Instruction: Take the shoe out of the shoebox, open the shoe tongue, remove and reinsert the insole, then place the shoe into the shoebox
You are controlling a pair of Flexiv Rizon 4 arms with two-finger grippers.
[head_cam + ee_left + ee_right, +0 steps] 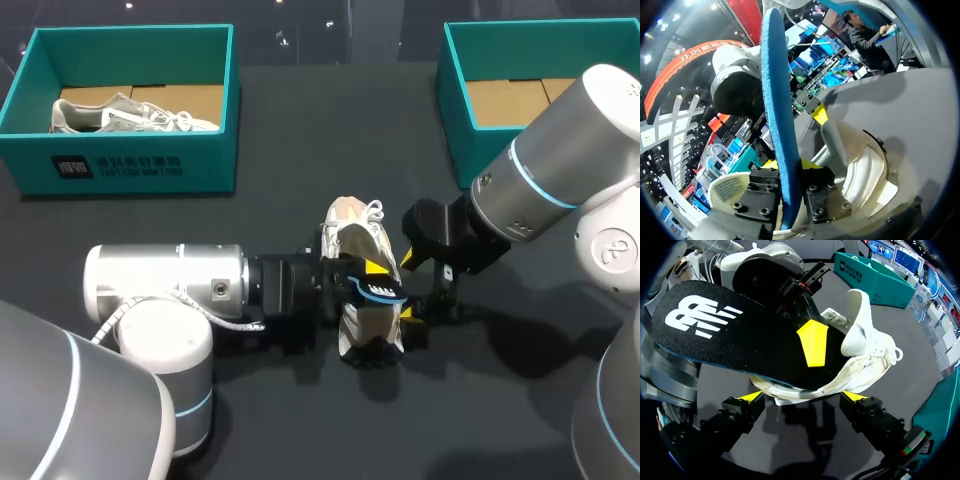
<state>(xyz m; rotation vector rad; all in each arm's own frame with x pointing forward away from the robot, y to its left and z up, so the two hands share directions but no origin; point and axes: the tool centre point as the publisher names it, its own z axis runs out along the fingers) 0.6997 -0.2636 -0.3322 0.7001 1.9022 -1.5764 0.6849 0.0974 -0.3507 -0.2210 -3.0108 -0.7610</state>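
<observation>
Black insole (740, 340) clenched in left hand (790, 167); shoe (355, 235) mid-table | right hand (804, 396) released, seemingly untouching

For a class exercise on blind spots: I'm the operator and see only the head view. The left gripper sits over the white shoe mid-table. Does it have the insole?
Observer: Yes. The left wrist view shows the left gripper shut on the insole, which is clamped edge-on between its fingers.
Operator: Is the insole out of the shoe?
Observer: Not fully. In the right wrist view one end seems to lie inside the shoe, and the rest juts out.
Operator: And the right gripper?
Observer: The right gripper is open, its fingers spread wide, with the shoe just ahead of them.
</observation>
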